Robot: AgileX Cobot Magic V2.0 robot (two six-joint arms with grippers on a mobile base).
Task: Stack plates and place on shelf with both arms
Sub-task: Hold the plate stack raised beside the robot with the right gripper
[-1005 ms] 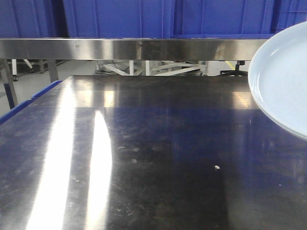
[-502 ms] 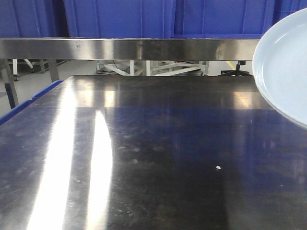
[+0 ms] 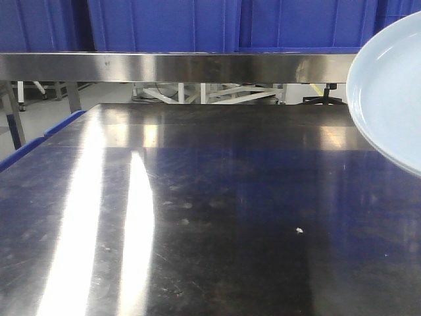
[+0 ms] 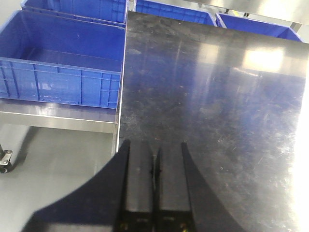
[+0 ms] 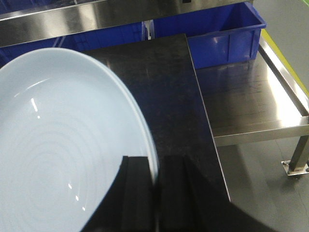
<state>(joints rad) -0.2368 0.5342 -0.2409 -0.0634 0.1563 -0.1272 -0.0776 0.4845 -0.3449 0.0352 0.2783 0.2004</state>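
Holding plate (image 3: 395, 99) still, clamping its rim with right gripper (image 5: 156, 193); holding left gripper (image 4: 155, 183) closed, empty.

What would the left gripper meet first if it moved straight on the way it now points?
The left gripper would likely meet the dark steel tabletop first; nothing stands between, though depth is unclear.

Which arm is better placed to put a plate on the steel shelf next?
Right. The right hand is shut on the rim of the glossy pale bluish-white round plate, raised above the dark steel tabletop. The left hand is shut on nothing near the tabletop's left edge.
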